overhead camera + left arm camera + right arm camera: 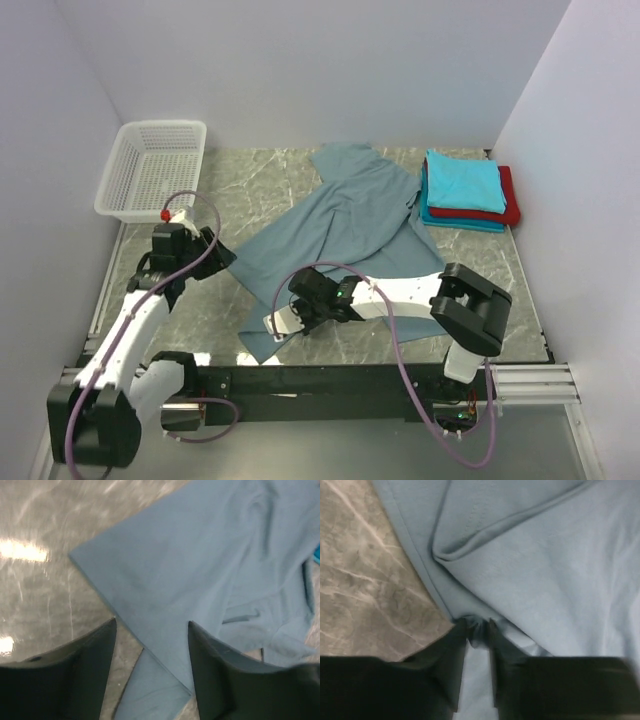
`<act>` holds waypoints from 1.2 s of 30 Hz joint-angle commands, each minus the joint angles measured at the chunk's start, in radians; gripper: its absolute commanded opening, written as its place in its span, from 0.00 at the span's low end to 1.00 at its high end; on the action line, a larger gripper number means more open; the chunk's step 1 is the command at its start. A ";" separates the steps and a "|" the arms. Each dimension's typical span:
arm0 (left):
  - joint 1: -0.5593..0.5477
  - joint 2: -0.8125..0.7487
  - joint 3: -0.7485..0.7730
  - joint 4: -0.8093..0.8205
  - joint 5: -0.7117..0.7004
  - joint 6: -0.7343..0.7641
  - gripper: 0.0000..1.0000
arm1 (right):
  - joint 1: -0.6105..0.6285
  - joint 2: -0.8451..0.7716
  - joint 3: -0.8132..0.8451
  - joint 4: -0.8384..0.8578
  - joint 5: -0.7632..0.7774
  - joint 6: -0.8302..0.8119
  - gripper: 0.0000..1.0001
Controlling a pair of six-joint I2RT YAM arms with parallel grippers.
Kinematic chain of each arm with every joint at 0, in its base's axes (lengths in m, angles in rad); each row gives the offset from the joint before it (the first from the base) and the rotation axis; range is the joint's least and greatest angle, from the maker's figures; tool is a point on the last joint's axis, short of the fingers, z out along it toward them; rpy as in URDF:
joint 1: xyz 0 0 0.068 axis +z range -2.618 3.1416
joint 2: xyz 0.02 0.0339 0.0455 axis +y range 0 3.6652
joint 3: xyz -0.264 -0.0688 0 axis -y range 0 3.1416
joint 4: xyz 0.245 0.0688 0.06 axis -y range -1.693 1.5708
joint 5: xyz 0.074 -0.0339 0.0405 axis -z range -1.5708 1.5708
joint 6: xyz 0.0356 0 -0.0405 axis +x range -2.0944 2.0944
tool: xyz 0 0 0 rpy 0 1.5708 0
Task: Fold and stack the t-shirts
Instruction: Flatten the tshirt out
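white mesh basket (152, 172) sits at the marble table's (250, 190) far-left corner.

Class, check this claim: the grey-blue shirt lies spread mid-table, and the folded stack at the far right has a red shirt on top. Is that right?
Not quite. The top external view shows the turquoise shirt on top of the folded stack; the red shirt lies beneath it. The grey-blue shirt does lie spread mid-table.

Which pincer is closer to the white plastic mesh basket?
Left. The left pincer sits just in front of the white plastic mesh basket; the right pincer is farther off, pinching the grey-blue cloth t-shirt mid-table.
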 commanded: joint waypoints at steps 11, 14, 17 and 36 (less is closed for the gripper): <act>-0.129 0.468 0.147 -0.089 -0.223 -0.223 0.51 | 0.019 -0.340 -0.130 -0.362 -0.264 -0.038 0.00; -0.214 0.641 0.271 -0.163 -0.328 -0.233 0.47 | 0.024 -0.442 -0.193 -0.511 -0.361 -0.086 0.00; -0.232 0.806 0.380 -0.212 -0.320 -0.216 0.28 | 0.024 -0.592 -0.263 -0.559 -0.386 -0.072 0.00; -0.436 0.482 0.088 -0.298 -0.150 -0.642 0.50 | 0.016 -0.669 -0.386 -0.352 -0.321 0.021 0.00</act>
